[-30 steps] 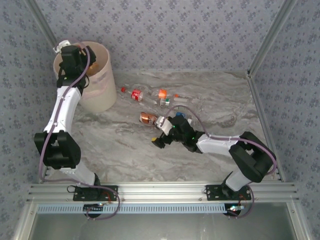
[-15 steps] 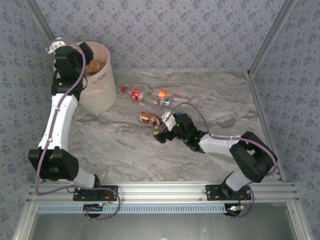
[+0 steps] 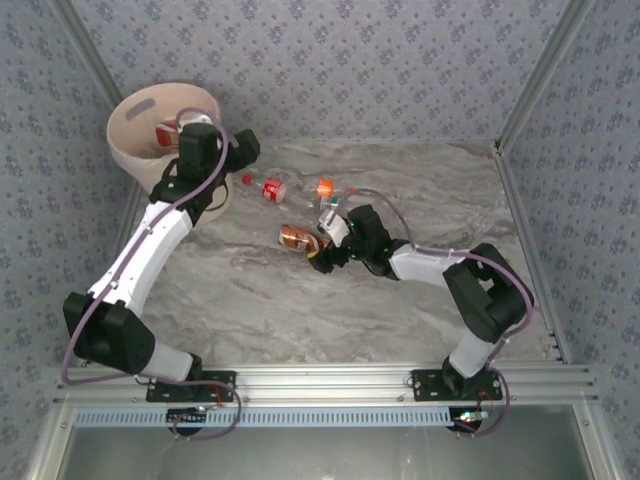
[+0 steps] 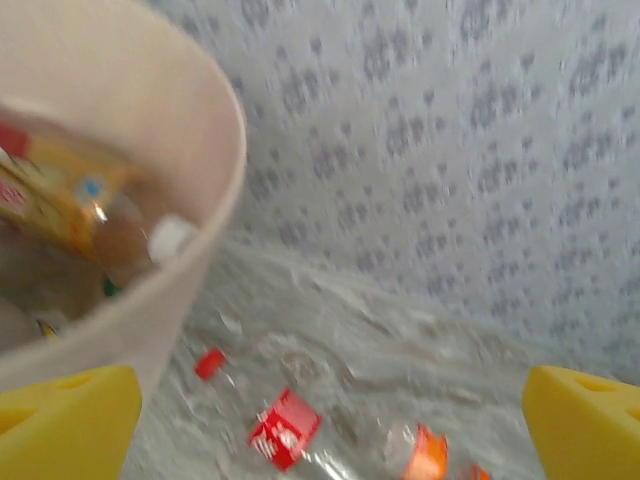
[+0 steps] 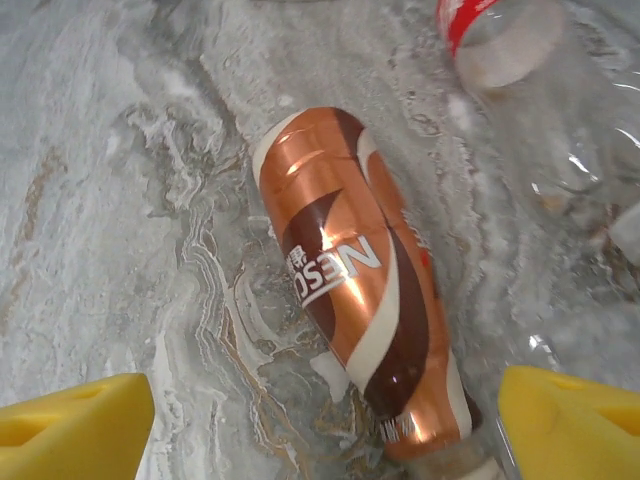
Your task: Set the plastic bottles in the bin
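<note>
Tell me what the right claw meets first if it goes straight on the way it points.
The right claw would most likely meet the copper-brown bottle lying on the table, between its open fingers; depth is unclear.

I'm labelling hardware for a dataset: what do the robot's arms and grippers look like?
Left arm and right arm: white links, black joints, a lilac cable looping along each. Left gripper and right gripper: blocky yellow fingers.

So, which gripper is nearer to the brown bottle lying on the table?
Right. The right gripper is at the brown bottle, open, with one finger on each side of it. The left gripper is farther off, beside the bin.
</note>
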Available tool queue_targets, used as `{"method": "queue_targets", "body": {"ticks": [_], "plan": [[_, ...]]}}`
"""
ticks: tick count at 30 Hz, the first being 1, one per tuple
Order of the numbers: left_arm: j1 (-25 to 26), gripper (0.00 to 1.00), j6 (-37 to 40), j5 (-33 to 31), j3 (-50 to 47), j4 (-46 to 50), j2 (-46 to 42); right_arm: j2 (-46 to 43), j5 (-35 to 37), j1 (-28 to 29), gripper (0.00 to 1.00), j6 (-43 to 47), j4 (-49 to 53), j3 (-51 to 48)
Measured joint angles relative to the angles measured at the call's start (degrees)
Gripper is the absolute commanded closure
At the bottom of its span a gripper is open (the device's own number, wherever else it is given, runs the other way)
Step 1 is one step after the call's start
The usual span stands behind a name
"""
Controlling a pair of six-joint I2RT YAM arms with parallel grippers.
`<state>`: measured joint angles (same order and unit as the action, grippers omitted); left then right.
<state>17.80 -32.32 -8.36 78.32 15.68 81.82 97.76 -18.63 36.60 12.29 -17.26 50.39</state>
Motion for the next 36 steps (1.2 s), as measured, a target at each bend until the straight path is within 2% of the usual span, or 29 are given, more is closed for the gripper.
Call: {"method": "queue_targets", "body": {"ticks": [10, 16, 21, 25, 30, 36], "plan": [[0.0, 0.02, -7.9, 9.1, -17.4, 0.3, -11.1, 10.3, 3.0, 1.1, 0.13, 5.8, 10.5, 11.6], [0.0, 0.02, -11.5, 11.0, -23.5, 0.1, -12.9, 14.8, 5.8, 1.5, 0.17, 8.2, 15.8, 16.9], [0.0, 0.02, -13.3, 11.4, -25.2, 0.2, -12.6, 17.5, 7.6, 2.4, 0.31, 9.0, 17.9, 20.4], [0.0, 0.02, -13.9, 11.8, -25.5, -0.1, -12.1, 18.3, 8.9, 3.8, 0.37, 8.8, 19.9, 20.9], [0.0, 0.02, -14.6, 13.3, -29.1, -2.4, -12.0, 18.3, 11.7, 5.4, 0.49, 7.3, 20.1, 20.9], [0.0, 0.02, -16.0, 15.6, -32.9, -4.8, -10.2, 17.9, 15.0, 7.4, 0.57, 3.7, 16.7, 19.2]]}}
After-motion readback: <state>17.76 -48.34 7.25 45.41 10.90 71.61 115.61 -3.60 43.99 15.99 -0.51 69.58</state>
